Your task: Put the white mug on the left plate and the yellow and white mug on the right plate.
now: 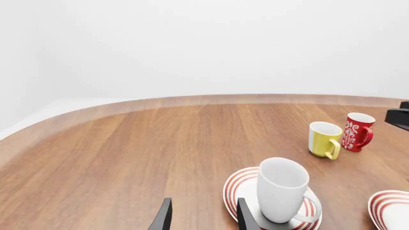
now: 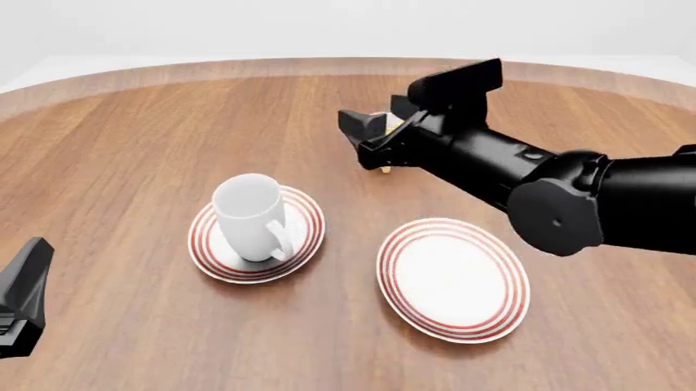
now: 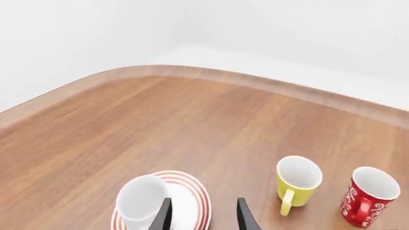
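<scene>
The white mug (image 2: 250,216) stands upright on the left plate (image 2: 306,238), handle toward the camera side. The right plate (image 2: 454,277) holds nothing. In the front view my right arm reaches over the yellow and white mug (image 2: 389,124) and hides most of it. The right wrist view shows the yellow and white mug (image 3: 298,182) upright on the table, ahead of and beside my open, empty right gripper (image 3: 202,215). My left gripper (image 1: 203,218) is open and empty, just short of the left plate (image 1: 238,188) and the white mug (image 1: 282,189).
A red cup with white swirls (image 3: 369,194) stands right beside the yellow and white mug (image 1: 324,139), on the side away from the plates. The curved far table edge (image 1: 191,100) lies behind them. Part of my left arm (image 2: 22,297) shows at the front view's lower left.
</scene>
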### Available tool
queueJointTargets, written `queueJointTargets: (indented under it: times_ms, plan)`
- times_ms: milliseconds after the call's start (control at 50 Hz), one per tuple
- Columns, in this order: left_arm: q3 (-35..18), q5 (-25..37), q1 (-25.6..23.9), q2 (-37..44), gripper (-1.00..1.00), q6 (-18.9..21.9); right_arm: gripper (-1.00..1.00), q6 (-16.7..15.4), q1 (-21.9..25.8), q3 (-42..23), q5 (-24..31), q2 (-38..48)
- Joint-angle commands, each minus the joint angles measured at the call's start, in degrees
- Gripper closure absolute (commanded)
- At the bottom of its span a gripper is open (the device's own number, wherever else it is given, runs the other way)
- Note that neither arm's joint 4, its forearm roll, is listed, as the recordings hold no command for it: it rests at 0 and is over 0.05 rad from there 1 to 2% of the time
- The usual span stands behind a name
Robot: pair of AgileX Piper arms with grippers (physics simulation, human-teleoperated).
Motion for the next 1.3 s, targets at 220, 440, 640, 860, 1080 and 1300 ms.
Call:
queueJointTargets:
  times_ms: [220,440,640,860,1080,1300]
  plan:
    - [0.0,0.0,0.0,0.0,-1.0,0.0,-1.0,-0.3,-6.9,2.9,-0.1,-8.9]
    - [0.0,0.0,0.0,0.0,-1.0,0.0,-1.0,0.4,-10.1,3.7,-0.7,-10.9]
    - [0.0,0.0,0.0,0.0,-1.0,0.0,-1.0,0.8,-12.2,3.9,-1.4,-10.3]
    - [0.0,0.0,0.0,0.0,-1.0,0.0,-1.0,0.5,-14.1,2.4,-2.4,-6.7]
    - [0.0,0.0,0.0,0.0,-1.0,0.0,-1.0,0.6,-15.1,0.6,-3.4,-2.4]
    - [0.0,0.0,0.0,0.0,-1.0,0.0,-1.0,0.8,-16.0,-1.7,-4.5,3.2]
